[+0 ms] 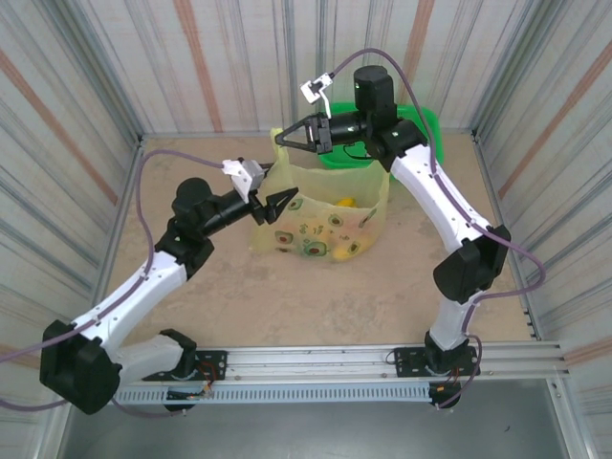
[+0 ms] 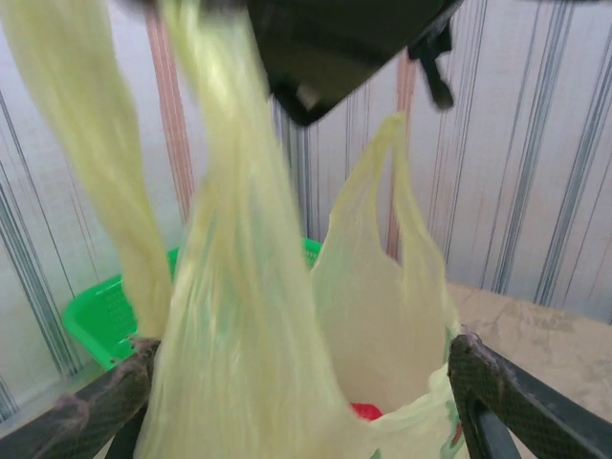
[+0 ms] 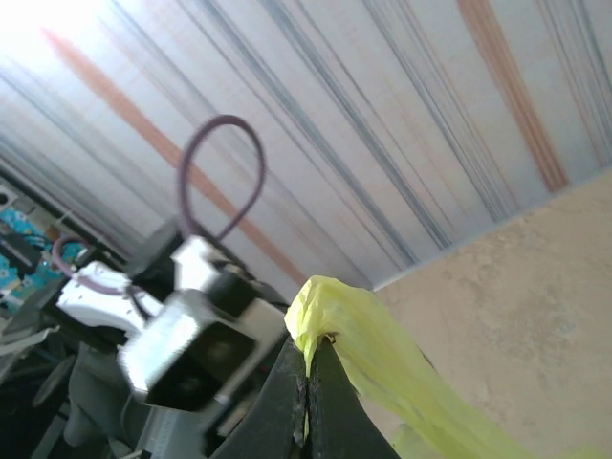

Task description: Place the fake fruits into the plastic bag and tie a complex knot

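Looking down from the top camera, I saw the plastic bag (image 1: 320, 215) standing mid-table with fake fruits (image 1: 346, 202) inside. The right gripper (image 1: 281, 139) was above its far-left corner and the left gripper (image 1: 287, 203) at its left side.

Through the left wrist, my fingers (image 2: 96, 411) were spread wide, with one handle strip (image 2: 229, 239) rising steeply between them. The second handle (image 2: 392, 191) stood free beyond, to the right, and I judged the left arm nearer it.

At the right wrist, the fingers (image 3: 287, 402) were clamped on the strip's top end.
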`<state>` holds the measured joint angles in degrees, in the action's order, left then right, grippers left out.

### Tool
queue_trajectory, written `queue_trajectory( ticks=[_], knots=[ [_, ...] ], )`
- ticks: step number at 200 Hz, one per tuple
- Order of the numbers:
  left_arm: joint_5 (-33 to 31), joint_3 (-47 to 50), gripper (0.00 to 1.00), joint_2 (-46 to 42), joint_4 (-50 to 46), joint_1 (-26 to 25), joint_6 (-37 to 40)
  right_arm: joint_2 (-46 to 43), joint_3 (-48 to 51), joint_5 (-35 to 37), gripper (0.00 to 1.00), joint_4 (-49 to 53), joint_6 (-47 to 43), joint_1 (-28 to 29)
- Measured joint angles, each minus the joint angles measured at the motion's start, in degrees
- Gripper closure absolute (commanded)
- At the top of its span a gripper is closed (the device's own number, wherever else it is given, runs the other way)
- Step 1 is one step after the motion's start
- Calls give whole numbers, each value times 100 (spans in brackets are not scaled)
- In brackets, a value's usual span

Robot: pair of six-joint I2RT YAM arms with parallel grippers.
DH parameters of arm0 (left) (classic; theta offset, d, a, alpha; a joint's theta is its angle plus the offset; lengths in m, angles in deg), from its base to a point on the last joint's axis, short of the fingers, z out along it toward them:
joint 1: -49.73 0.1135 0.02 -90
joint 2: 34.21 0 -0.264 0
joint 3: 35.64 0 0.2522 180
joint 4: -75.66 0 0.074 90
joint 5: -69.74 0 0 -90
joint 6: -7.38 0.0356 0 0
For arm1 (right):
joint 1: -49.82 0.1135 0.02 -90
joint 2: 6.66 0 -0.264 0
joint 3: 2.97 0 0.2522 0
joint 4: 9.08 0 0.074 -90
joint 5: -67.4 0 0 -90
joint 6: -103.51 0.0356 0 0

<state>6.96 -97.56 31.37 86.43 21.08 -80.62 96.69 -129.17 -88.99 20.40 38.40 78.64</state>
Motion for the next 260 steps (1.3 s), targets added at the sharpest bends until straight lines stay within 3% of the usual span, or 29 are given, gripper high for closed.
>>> queue_trajectory(
  ticks=[44, 99, 147, 193, 260],
  knots=[
    [-4, 363, 29, 490, 1134, -26, 33, -195, 396, -144, 100, -396, 20, 4],
    [-48, 595, 21, 540, 2026, -37, 13, -437, 933, -376, 100, -848, 70, 20],
    [39, 595, 26, 791, 2518, -37, -92, -619, 1451, -483, 100, -1659, 459, 133],
    [400, 605, 48, 1281, 3230, -37, -409, -798, 1893, -466, 100, -2481, 896, 144],
    [603, 774, 90, 1340, 3836, -37, -693, -1145, 2664, -122, 100, -3532, 1403, 61]
  ],
)
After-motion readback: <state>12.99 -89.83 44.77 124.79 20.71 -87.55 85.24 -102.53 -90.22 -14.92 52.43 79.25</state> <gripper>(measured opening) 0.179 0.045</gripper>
